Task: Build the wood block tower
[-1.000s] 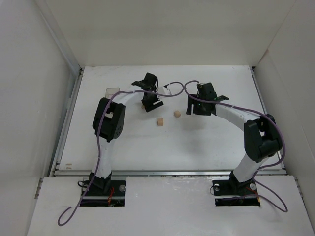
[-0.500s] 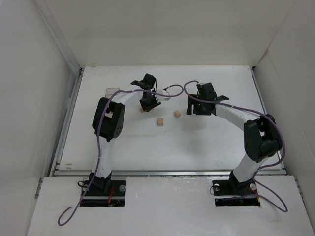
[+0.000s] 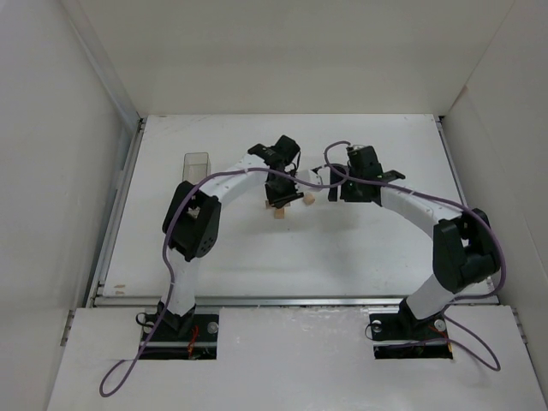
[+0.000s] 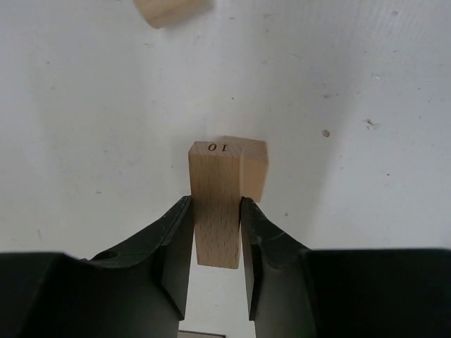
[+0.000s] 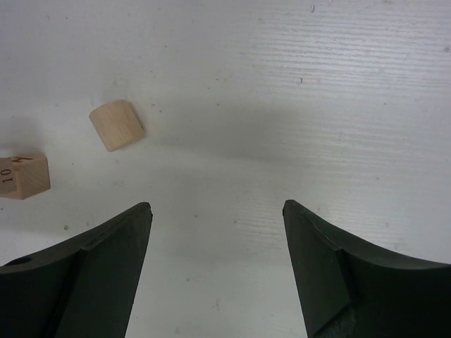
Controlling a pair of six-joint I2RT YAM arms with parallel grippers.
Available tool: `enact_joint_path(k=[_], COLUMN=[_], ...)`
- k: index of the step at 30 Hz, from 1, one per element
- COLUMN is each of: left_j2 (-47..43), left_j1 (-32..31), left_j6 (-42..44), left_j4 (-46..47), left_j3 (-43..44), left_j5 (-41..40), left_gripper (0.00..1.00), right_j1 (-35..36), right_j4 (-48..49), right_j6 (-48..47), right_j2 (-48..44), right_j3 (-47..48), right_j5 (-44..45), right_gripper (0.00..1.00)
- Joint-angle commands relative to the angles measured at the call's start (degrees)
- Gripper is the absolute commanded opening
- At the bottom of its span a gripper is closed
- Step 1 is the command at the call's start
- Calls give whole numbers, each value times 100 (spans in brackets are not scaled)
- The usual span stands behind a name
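My left gripper (image 4: 215,201) is shut on a pale wooden bar (image 4: 215,211), pinched on its two long sides, its far end marked with digits. Just behind the bar a wooden cube (image 4: 254,169) rests on the table. In the top view the left gripper (image 3: 280,198) hangs over that cube (image 3: 278,213). A rounded block (image 3: 306,199) lies to its right and also shows in the right wrist view (image 5: 118,124). My right gripper (image 5: 217,205) stands open over bare table, with nothing between its fingers, right of the blocks (image 3: 336,187).
A clear plastic box (image 3: 197,164) stands at the back left of the white table (image 3: 368,248). White walls enclose the table on three sides. A marked block (image 5: 25,177) shows at the left edge of the right wrist view.
The left gripper shut on the bar and carried it to the right, over the middle cube. The right arm shifted only slightly and stayed open.
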Motion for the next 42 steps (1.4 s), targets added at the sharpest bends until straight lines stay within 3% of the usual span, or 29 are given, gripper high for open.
enact_joint_path(k=[1, 42], left_j2=[-257, -46], left_j1=[22, -322], left_j6=[5, 84], left_j4=[-343, 88], left_j3=[-118, -470], left_j5=[90, -86], left_gripper=[0, 0], right_j1=[1, -51], right_j4=[135, 240], right_j6=[-18, 35], right_j2=[-492, -774], right_j3=[-198, -611], right_j5=[167, 325], right_gripper=[81, 81])
